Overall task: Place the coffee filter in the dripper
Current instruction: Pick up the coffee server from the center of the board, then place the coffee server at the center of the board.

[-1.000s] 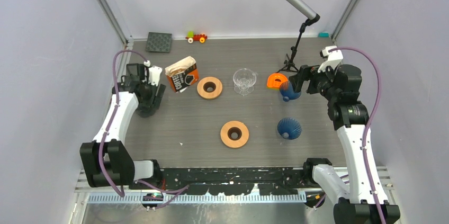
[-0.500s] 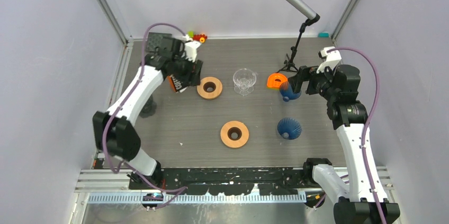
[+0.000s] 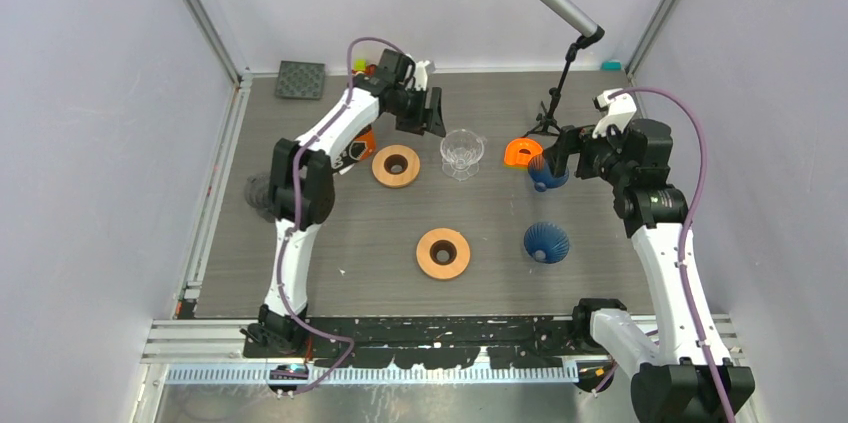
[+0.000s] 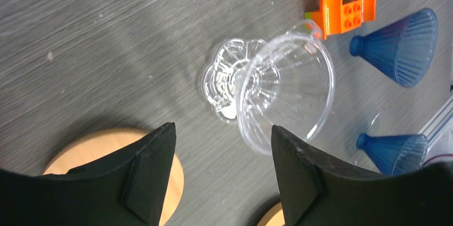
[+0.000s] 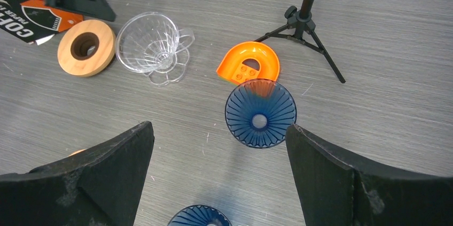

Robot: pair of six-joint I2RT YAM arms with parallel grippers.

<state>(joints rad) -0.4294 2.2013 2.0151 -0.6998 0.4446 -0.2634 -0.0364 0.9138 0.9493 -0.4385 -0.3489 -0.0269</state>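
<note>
Your left gripper (image 4: 222,130) hangs with its jaws well apart and nothing between them, just to the upper left of the clear glass dripper (image 3: 462,153) in the overhead frame. The orange-and-black cardboard pack of paper coffee filters (image 3: 360,150) lies on the table to the lower left of that gripper, just beside the light wooden ring (image 3: 396,165). The left arm covers most of it, so from above you cannot read its long axis or which way its open end points. The right wrist view shows only a printed corner, face up, at upper left. Your left arm is much the nearer. The glass dripper stands upright, mouth up. Your right gripper (image 5: 218,127), spread wide and empty, hovers over a dark blue ribbed cone dripper (image 5: 260,114) at right.
</note>
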